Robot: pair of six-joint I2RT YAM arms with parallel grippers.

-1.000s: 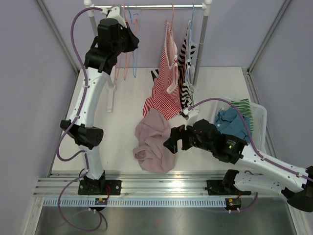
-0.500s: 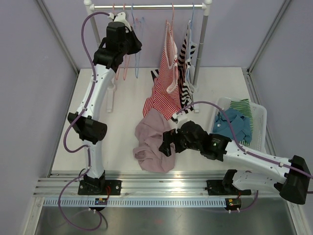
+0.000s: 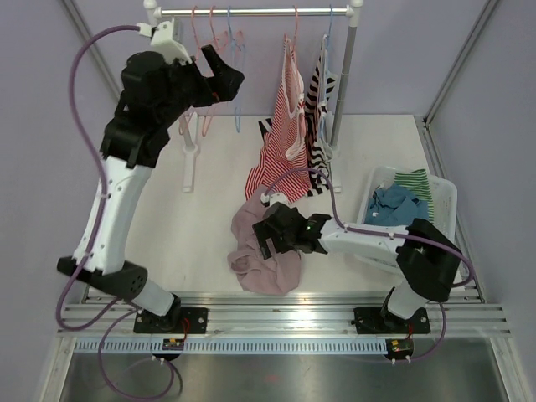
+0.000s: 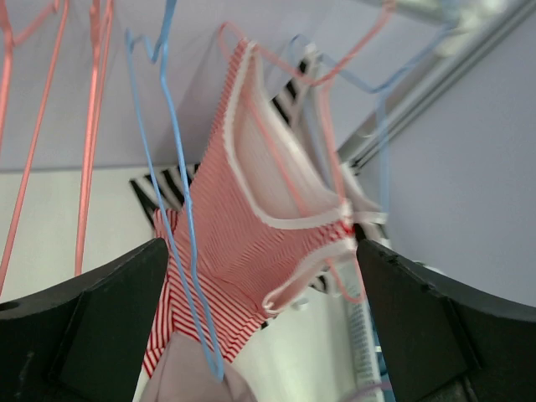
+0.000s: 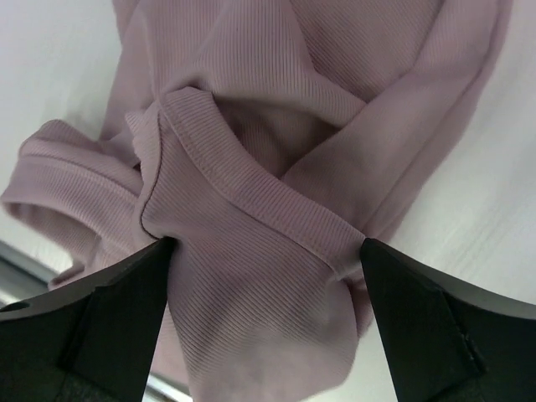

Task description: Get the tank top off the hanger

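The striped tank top hung from the rail, with the left fingers wide open and empty before it (right fingers open astride a pink top, below the rail). Easing one strap off first looked wisest.

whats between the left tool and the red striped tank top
An empty blue hanger hangs before the tank top, seen in the left wrist view.

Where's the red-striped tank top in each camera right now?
Top external: red-striped tank top hangs from the rail, centre, above the pink garment.
Left wrist: the tank top is mid-frame, pink garment at the bottom edge.
Right wrist: not in it; pink garment fills the view.
Shared landmark: the pink garment.
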